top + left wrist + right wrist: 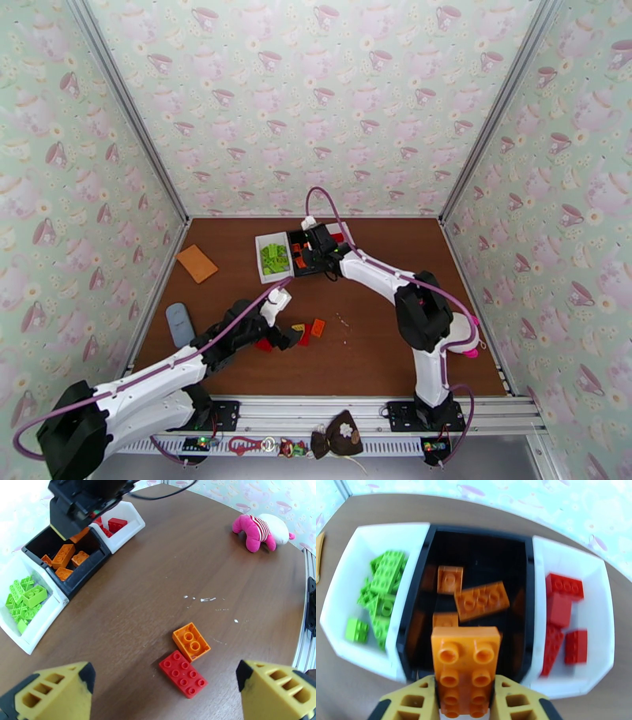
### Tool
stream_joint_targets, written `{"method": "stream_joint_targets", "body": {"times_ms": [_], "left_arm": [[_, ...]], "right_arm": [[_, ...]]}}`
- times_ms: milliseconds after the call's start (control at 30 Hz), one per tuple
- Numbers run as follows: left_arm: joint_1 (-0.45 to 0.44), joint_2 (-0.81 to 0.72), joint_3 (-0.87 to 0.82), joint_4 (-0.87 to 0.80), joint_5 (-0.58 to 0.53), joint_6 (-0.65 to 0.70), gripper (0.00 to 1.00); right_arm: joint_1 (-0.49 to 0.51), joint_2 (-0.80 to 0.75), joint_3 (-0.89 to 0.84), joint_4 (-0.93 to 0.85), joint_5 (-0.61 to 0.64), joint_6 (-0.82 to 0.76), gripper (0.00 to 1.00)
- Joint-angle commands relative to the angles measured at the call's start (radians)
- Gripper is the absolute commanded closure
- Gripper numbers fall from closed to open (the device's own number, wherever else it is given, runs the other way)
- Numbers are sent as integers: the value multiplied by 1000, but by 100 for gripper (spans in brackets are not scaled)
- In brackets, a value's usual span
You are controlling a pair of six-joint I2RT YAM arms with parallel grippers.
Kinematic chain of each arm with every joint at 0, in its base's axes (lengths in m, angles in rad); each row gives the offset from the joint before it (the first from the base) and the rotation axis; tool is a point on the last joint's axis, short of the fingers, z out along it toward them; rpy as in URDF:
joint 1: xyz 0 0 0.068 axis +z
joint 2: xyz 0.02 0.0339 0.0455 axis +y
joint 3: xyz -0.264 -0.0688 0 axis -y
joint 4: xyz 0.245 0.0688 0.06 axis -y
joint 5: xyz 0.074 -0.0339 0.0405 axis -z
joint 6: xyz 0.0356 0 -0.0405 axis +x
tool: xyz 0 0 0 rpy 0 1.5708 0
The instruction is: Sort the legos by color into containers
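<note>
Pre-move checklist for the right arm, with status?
1. Right tool shut on held orange brick: ok.
2. Held orange brick over the black bin, which has orange pieces: ok.
3. Free floor in black bin: ok.
4. Green bin and red bin unmixed: ok.
5. Left tool open, well apart from right tool: ok.
6. Left on the table: loose orange brick, loose red brick; any others: cannot tell.
</note>
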Motion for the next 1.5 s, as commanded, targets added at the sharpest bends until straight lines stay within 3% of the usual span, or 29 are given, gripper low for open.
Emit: {"method": "stream_joint_targets", "body": {"times_ms": [0,167,300,700,867,1133,1467], "left_arm": [[16,5,11,30,1,-7,0],[33,6,23,21,15,-4,0],[41,-6,23,5,20,0,0],[72,-98,39,-98,26,-20,0],[153,-99,90,-228,55,-139,0],[256,-54,130,-291,34,-279,0],[404,-10,149,-359,66,-426,0]], "right_arm": [[-14,71,92,48,11,-6,72],[-24,150,175,45,-2,13,70],[-24,124,171,44,-15,10,60],[-24,-218,-212,163,-148,-76,21],[-21,-358,-358,116,-229,-201,16],[-9,-548,-550,-9,-397,-369,10],[116,-586,-600,-197,-465,-508,7]]}}
